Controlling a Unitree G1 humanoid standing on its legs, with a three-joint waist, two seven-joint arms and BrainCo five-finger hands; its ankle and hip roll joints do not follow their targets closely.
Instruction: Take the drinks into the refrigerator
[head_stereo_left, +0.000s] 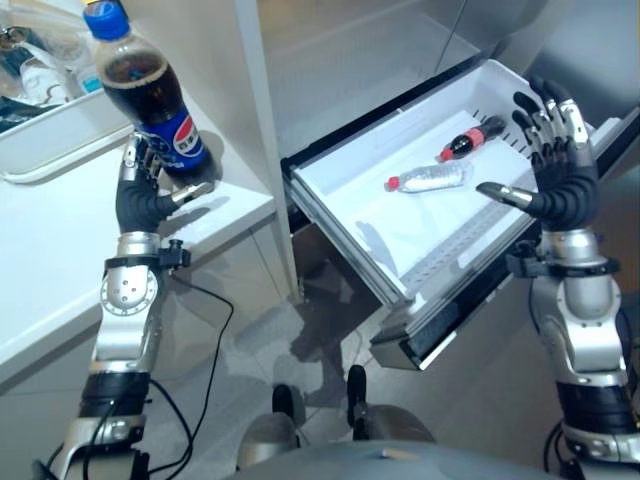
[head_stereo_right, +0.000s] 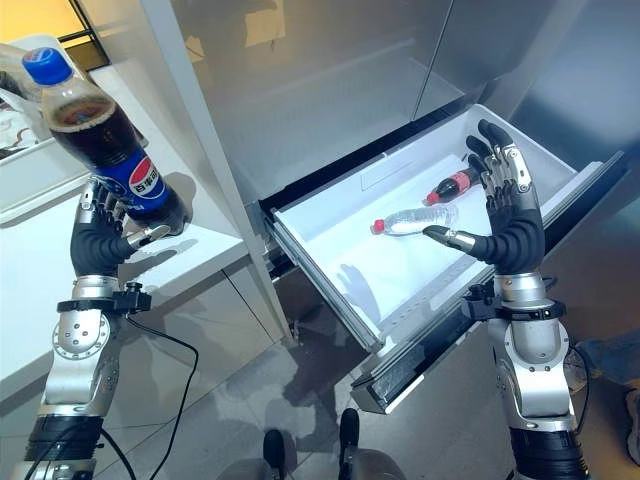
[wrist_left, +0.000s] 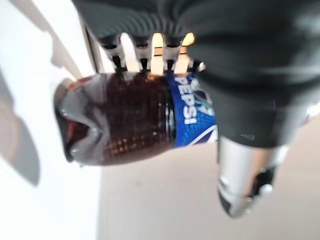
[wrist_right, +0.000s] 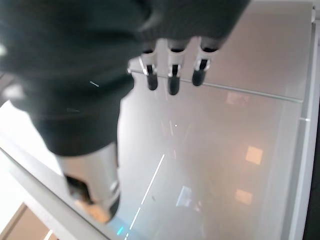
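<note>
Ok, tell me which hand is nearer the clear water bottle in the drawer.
Right. The right hand hovers open just beside the clear water bottle over the open drawer. The left hand is far off by the counter, open beside the cola bottle.

Left and right eye views: set high, looking steeply down; both share the white counter (head_stereo_left: 60, 240) at left, the open drawer (head_stereo_right: 330, 262) at centre right, and the floor below. Left wrist view: very close along the left hand (wrist_left: 165, 50), facing the cola bottle (wrist_left: 125, 120). Right wrist view: close past the right hand (wrist_right: 172, 75), facing grey panels.
</note>
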